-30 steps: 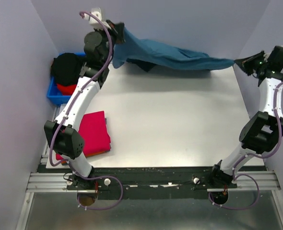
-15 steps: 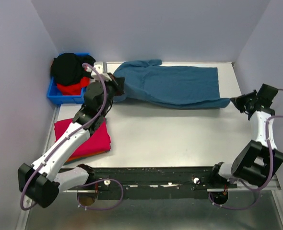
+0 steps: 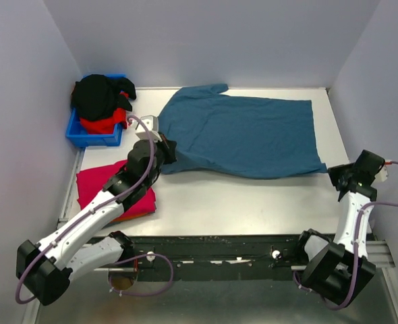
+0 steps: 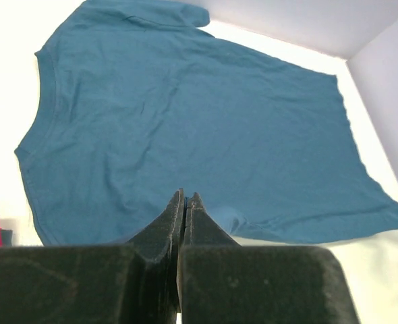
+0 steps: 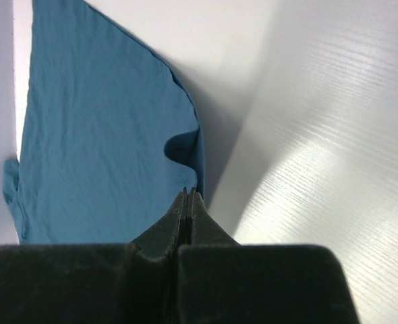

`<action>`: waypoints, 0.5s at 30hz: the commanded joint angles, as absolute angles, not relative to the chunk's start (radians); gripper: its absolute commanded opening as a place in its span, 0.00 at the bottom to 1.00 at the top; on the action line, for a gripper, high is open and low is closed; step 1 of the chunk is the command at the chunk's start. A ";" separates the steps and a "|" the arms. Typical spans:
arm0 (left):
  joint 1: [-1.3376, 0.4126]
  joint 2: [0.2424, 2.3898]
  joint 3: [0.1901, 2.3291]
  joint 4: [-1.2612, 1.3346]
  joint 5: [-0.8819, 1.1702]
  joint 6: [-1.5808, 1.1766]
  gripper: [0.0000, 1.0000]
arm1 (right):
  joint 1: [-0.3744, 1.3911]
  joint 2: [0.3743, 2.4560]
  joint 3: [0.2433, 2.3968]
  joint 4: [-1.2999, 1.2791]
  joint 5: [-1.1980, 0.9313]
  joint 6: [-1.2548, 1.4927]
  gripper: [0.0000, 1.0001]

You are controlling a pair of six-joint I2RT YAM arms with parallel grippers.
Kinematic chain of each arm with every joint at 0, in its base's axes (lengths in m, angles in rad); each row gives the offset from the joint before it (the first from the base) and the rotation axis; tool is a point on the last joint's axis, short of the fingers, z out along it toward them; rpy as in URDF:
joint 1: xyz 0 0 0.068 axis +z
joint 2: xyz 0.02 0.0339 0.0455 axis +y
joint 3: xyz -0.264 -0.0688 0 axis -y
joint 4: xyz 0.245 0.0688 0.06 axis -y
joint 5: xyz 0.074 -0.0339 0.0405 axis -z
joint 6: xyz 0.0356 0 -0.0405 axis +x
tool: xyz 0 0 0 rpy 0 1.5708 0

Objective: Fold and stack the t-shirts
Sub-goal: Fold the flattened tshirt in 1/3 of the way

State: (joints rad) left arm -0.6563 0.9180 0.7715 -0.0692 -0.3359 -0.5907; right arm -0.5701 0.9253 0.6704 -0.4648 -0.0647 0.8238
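Across the far half of the table (image 3: pixel 253 202) lay the teal shirt (image 3: pixel 246 135), spread flat with its neck to the left. Its near edge looked pinched at both ends. The left gripper (image 4: pixel 185 201) had its fingers closed on the near-left edge and the right gripper (image 5: pixel 187 196) on the near-right corner, probably to draw the cloth smooth for folding. At near left a folded pink shirt (image 3: pixel 111 185) waited on top of the stack. More shirts (image 3: pixel 98 101), black and red, were heaped in the bin (image 3: pixel 91 140) at far left. Pale walls closed in three sides.

White arms (image 3: pixel 84 226), black joints, purple cables (image 3: pixel 135 116)
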 commanded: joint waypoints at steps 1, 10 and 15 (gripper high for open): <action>-0.658 1.061 0.839 -0.020 -0.384 -0.512 0.00 | -0.574 0.983 0.655 -0.413 -0.118 0.810 0.01; -0.510 1.293 1.000 0.066 -0.209 -0.474 0.00 | -0.560 1.160 0.750 -0.379 -0.140 0.804 0.01; -0.411 1.376 1.083 0.104 -0.101 -0.494 0.00 | -0.523 1.259 0.813 -0.357 -0.118 0.821 0.01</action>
